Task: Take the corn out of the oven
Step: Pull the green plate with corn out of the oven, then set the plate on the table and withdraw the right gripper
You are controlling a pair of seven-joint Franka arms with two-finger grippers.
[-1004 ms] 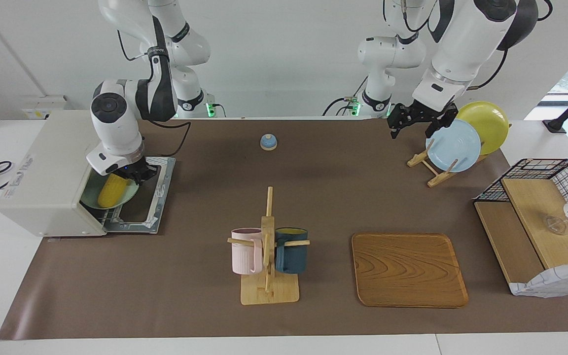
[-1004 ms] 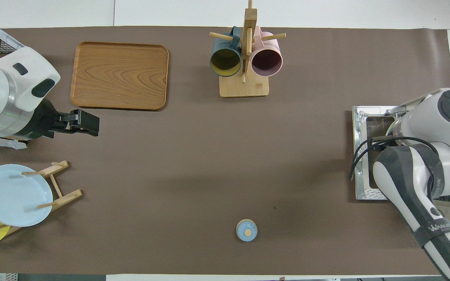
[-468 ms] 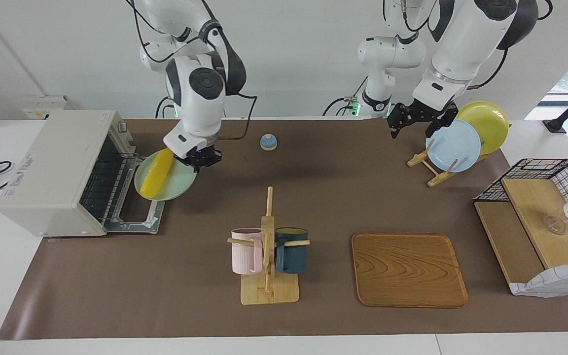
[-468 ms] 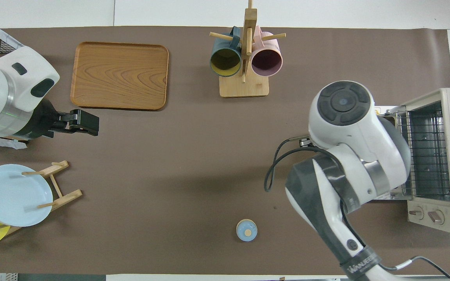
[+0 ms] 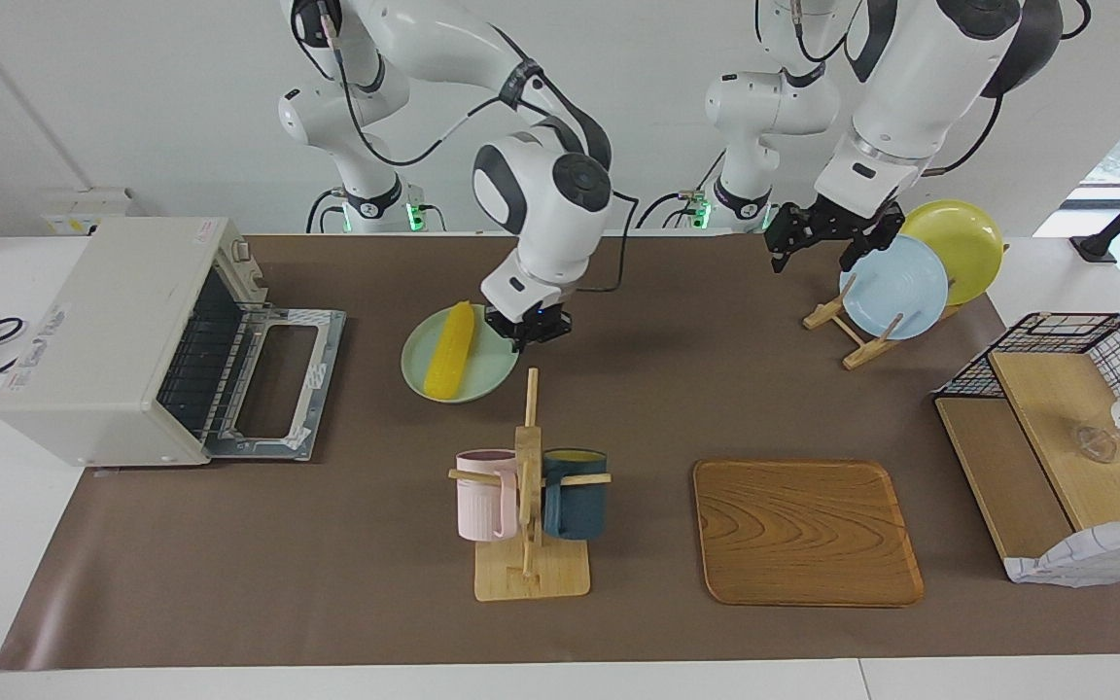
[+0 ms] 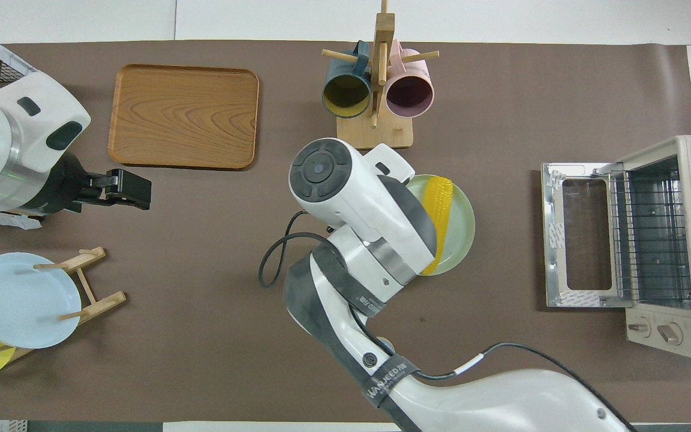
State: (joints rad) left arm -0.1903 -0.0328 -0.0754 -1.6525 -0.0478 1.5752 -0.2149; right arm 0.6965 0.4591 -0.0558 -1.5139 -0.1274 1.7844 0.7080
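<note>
Facing view | right gripper (image 5: 527,331) clamped on green plate (image 5: 482,379) rim, frame centre | corn (image 5: 450,352) on plate, now clear of oven (image 5: 113,335), a second ago inside | left gripper (image 5: 818,233) wide open, empty, waiting upper right | extraction essentially done

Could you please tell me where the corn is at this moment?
The corn lies on a pale green plate held at its rim by the right gripper, between the open oven and the mug rack, out of the oven.
</note>
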